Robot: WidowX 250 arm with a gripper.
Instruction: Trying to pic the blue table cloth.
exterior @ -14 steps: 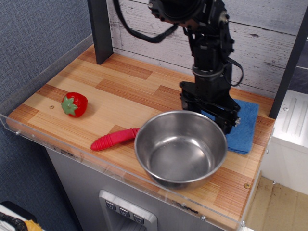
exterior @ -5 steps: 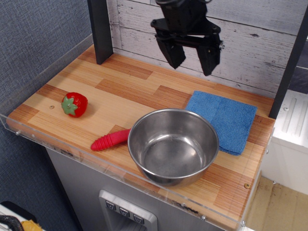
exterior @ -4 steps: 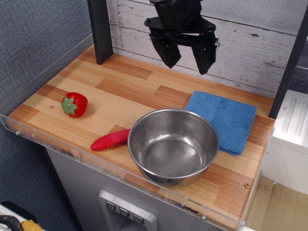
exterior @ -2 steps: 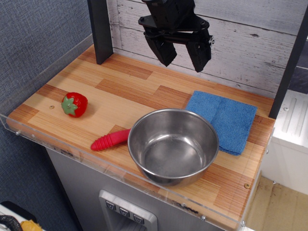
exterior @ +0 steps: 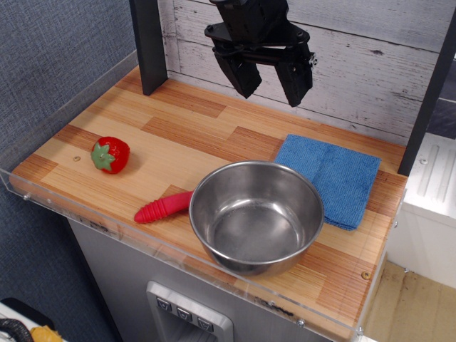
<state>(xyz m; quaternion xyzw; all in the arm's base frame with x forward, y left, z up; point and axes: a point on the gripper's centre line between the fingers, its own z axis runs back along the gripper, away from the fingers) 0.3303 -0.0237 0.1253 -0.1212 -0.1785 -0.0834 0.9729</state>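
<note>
The blue table cloth [exterior: 335, 176] lies flat and folded on the wooden counter at the right, behind the steel pan [exterior: 255, 216], whose rim overlaps its near left corner. My gripper [exterior: 271, 91] hangs high above the counter near the back wall, up and to the left of the cloth. Its two black fingers are spread wide apart and hold nothing.
A red object lies at the pan's left side. A red toy strawberry [exterior: 110, 154] sits at the left. A dark post [exterior: 148, 44] stands at the back left. A clear acrylic rim [exterior: 171, 251] edges the counter's front. A white plank wall [exterior: 370, 64] is behind.
The gripper left the cloth, rose and opened. Over the last second it drifted up and left. The pan sits a little further left than 2.8 s ago. The cloth stays flat.
</note>
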